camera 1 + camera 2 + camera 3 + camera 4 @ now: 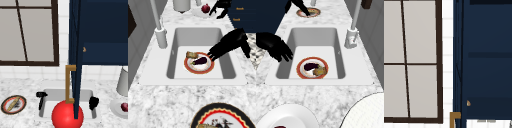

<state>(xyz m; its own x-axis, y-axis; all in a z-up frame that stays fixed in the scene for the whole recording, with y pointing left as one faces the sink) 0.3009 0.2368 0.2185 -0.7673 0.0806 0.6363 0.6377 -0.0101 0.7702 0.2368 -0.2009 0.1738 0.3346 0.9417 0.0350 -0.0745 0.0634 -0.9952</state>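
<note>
Two black shapes hang over the sink (85, 93) in the front view: the left robot hand (40, 95) at the basin's left edge and the right robot hand (93, 102) at its right edge. In the left side view the left robot hand (228, 45) reaches in from the right of the frame, its straight fingers pointing down at the rim of the red-rimmed plate (189, 67), just beside it; whether they touch cannot be told. On that plate lie a dark eggplant (200, 60) and a piece of bread (192, 54), touching each other. In the right side view the right robot hand (274, 46) hovers over the basin's left wall, fingers loosely spread and gripping nothing, apart from the plate (301, 68). Bare basin floor lies between the plate and the far wall. The faucet (159, 30) stands on the tabletop (165, 96) at the sink's right edge. An open blue cabinet door (76, 57) hangs mid-frame above the sink.
</note>
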